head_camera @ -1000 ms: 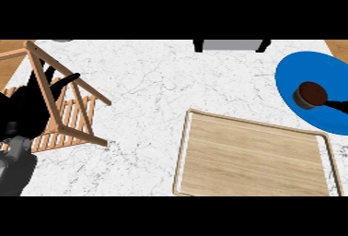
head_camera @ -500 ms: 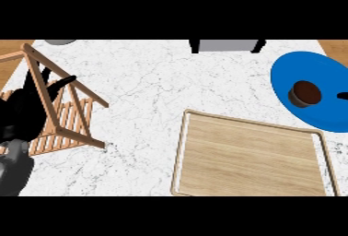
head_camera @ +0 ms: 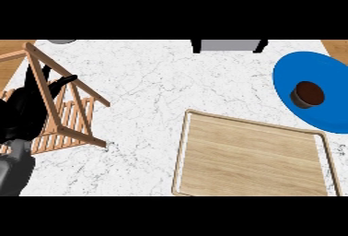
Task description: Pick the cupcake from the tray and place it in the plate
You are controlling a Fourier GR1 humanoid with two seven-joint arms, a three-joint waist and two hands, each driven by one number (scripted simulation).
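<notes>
The cupcake (head_camera: 309,94) is seen on the blue plate (head_camera: 299,73), at the far right of the table (head_camera: 156,83). It is brown and round, with a darker top, and it stands upright. It sits a bit left of the middle of the plate. Nothing is touching it.

The plate is cut off by the right edge of the view. Its near edge lies just beside the far right corner of the wooden tray (head_camera: 252,159). The tray is at the near right of the table. It is light wood with a pale raised rim, and nothing is seen on it.

At the far edge of the table, a grey and black thing (head_camera: 228,45) is seen in the middle, and a small grey thing (head_camera: 62,41) is seen at the far left corner.

A wooden rack (head_camera: 65,108) with slats stands at the left of the table, well apart from the tray. The left hand (head_camera: 27,108) is seen at the left edge, behind the bars of the rack. Its black fingers are straight and point up, and nothing is held by it. The right hand is not seen.
</notes>
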